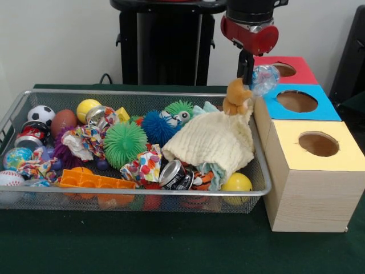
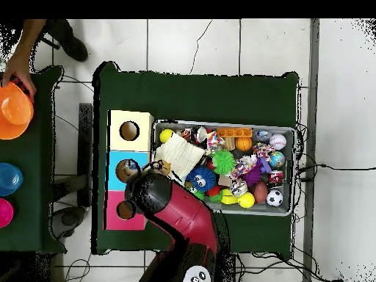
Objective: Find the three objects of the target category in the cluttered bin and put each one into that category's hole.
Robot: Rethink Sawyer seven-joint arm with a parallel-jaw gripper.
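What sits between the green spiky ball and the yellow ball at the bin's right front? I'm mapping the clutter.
In the front view, a crushed can and patterned cloth lie between the green spiky ball and yellow ball.

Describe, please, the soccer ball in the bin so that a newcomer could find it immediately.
Start at the wire mesh bin on the green table and go to its end farthest from the three coloured boxes. In the back corner there sits the soccer ball, beside a brown ball. It alone is white with black patches.
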